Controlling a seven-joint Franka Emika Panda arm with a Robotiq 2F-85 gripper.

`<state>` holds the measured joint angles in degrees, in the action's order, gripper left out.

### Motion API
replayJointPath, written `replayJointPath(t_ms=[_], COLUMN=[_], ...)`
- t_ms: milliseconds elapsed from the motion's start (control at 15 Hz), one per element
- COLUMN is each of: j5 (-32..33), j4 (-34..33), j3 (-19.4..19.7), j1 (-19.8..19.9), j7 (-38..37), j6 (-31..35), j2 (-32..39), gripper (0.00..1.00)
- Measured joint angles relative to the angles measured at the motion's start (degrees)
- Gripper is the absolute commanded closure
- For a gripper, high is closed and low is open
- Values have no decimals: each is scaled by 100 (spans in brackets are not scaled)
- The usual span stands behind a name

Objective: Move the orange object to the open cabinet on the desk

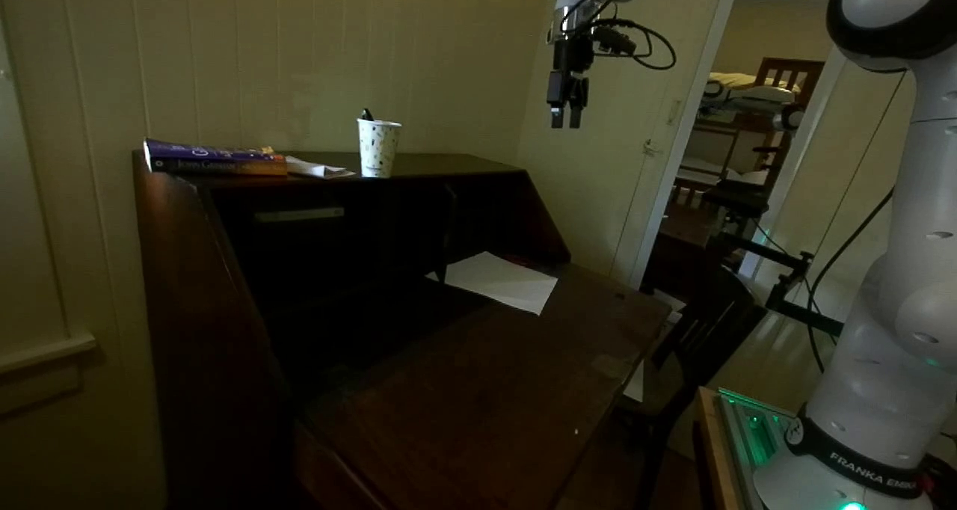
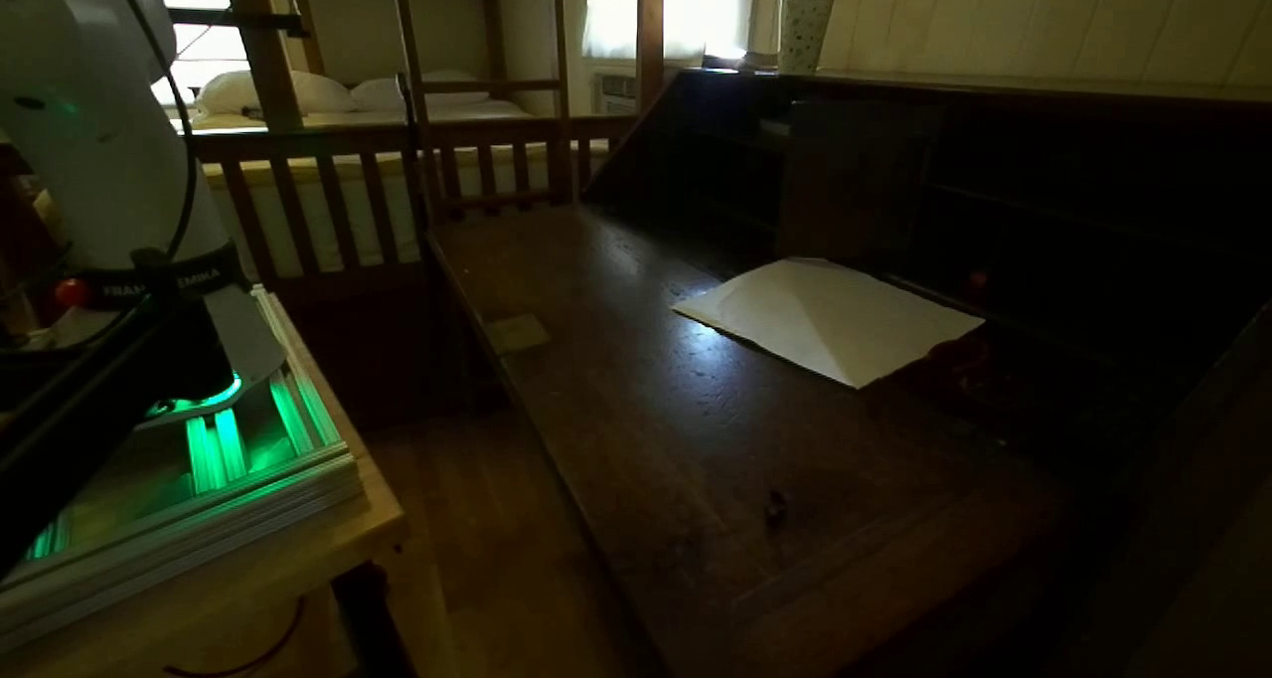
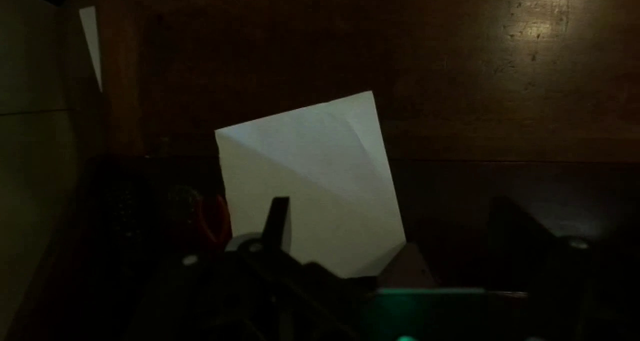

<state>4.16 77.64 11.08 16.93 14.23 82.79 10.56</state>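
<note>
Wrist view shows the claw (image 3: 392, 203) agape above the desk (image 3: 300, 46).

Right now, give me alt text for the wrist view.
An open hand, gripping nothing, juts in from the bottom, partly covering white paper on a dark desk. A red loop, too dim to identify, shows at the paper's left edge.
</note>
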Motion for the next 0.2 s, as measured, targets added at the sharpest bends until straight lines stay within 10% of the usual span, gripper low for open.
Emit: replayJointPath(t_ms=[200], j5=[5], j4=[7], j3=[5], j1=[-3], j7=[0], j6=[0], j2=[27], gripper=[0])
